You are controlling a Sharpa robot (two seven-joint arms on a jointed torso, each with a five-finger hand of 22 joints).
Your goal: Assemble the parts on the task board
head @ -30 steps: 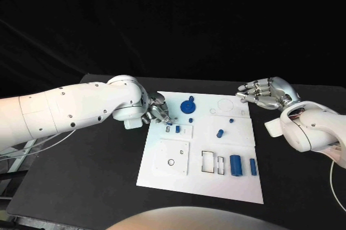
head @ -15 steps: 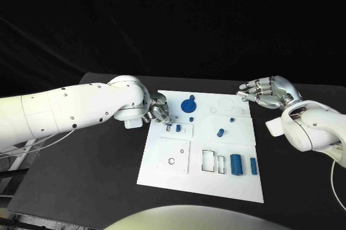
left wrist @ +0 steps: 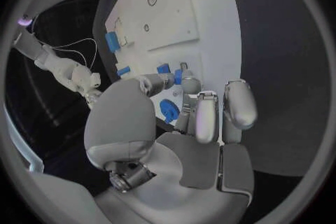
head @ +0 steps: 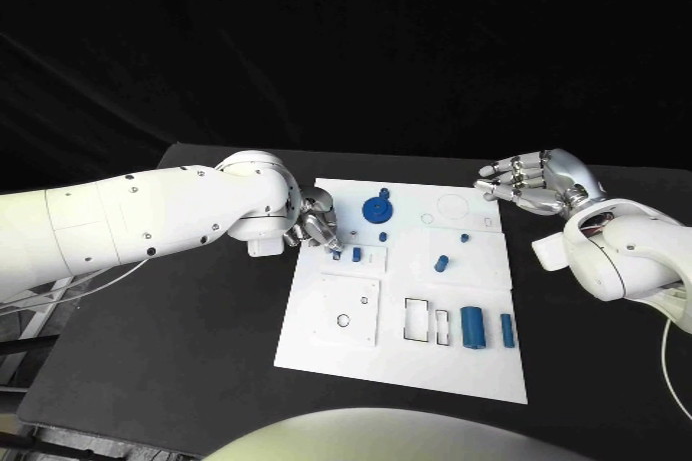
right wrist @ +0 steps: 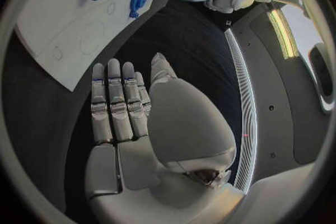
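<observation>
At the task board's (head: pixel 433 356) ten o'clock, the left hand (head: pixel 316 228) pinches a small blue part (head: pixel 356 253). Tilted, it could jam in its slot. The right hand (head: pixel 537 184) hovers with fingers apart, holding nothing.

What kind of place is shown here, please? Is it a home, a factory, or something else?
Most likely a robotics lab or test station, not a home. A white task board with small blue parts lies on a black table against a dark backdrop, and two robot hands, left and right, work at it.
</observation>
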